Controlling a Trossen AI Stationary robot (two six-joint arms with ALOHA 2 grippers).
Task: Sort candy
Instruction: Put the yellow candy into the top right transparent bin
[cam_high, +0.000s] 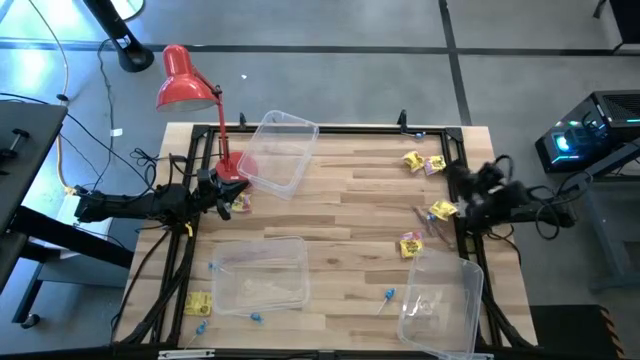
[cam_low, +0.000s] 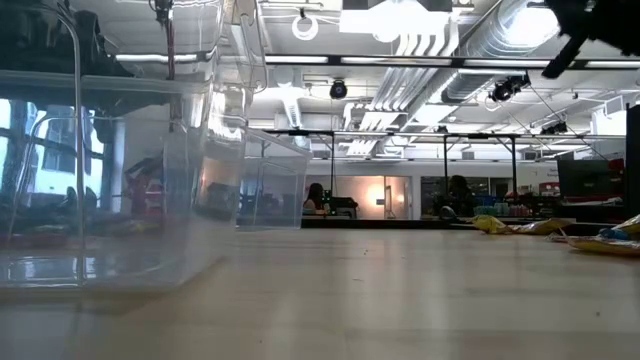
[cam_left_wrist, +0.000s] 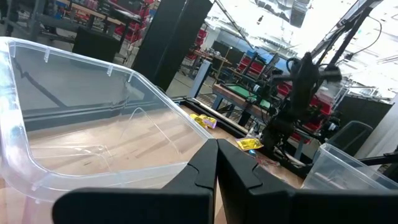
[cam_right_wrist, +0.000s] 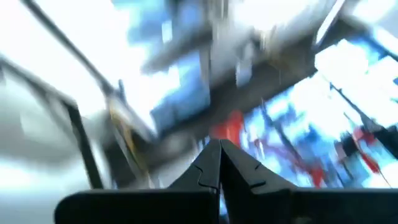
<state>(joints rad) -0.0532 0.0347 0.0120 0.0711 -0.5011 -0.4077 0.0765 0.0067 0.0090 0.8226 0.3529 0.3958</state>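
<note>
The candy lies scattered on the wooden table. Yellow packets (cam_high: 411, 160) (cam_high: 443, 210) (cam_high: 409, 246) lie at the right and one (cam_high: 197, 303) at the near left. Blue twist pieces (cam_high: 388, 295) (cam_high: 257, 318) lie near the front, and red-pink sticks (cam_high: 425, 222) lie by the right arm. My left gripper (cam_high: 236, 196) (cam_left_wrist: 216, 149) is shut and level at the table's left edge, beside a yellow packet (cam_high: 241, 205). My right gripper (cam_high: 458, 178) (cam_right_wrist: 219, 149) is shut, empty and tipped upward at the right edge.
Three clear bins sit on the table: one tilted at the far left (cam_high: 280, 150), one at the near left (cam_high: 262, 275), one at the near right (cam_high: 440, 300). A red desk lamp (cam_high: 185, 85) stands over the far left corner. The table's middle is bare wood (cam_high: 350, 220).
</note>
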